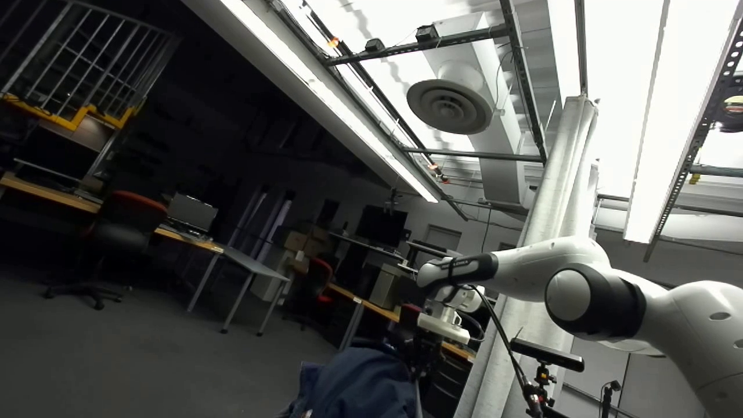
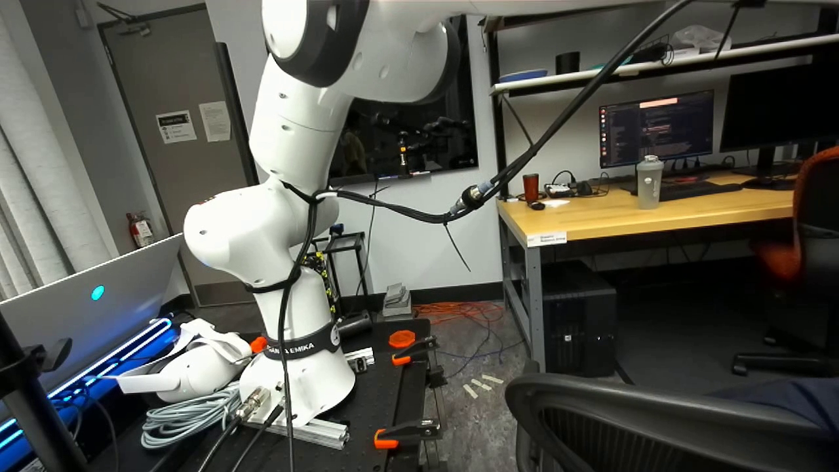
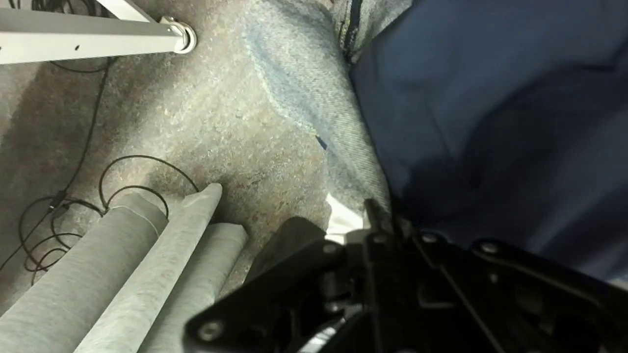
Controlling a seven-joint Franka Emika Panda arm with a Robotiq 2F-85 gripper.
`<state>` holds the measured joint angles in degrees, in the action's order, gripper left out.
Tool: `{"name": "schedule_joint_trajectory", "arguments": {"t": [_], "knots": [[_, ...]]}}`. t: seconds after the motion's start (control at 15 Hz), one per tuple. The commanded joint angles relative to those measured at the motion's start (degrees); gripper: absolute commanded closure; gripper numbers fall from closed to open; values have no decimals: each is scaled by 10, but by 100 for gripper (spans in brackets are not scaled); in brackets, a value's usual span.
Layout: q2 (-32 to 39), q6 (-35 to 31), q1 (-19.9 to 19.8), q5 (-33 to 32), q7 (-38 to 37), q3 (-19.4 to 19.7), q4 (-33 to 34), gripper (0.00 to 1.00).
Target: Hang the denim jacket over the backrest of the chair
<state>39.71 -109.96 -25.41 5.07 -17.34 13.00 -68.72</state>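
The dark blue jacket shows at the bottom of an exterior view, bunched below my gripper. In the wrist view the jacket fills the right side as smooth navy cloth, with paler denim along its left edge. My gripper has its fingertips close together on the jacket's edge and appears shut on it. The black chair backrest stands at the lower right of an exterior view. A bit of navy cloth shows at the right of its top rail; whether they touch is unclear. The gripper is out of that view.
Pale tubes, loose cables and a white wheeled leg are on the floor side in the wrist view. A camera on a stand is near the arm. A wooden desk stands behind the chair.
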Motion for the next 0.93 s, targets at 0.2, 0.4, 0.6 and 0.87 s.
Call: {"name": "schedule_joint_trajectory", "arguments": {"t": [0.2,0.4,0.6,0.87], "knots": [[-17,5,30,-27,22,1,-61,70],[-20,3,36,-29,21,4,-74,55],[-28,-8,42,-32,17,7,-88,31],[-73,-61,54,-49,15,13,-138,1]]}}
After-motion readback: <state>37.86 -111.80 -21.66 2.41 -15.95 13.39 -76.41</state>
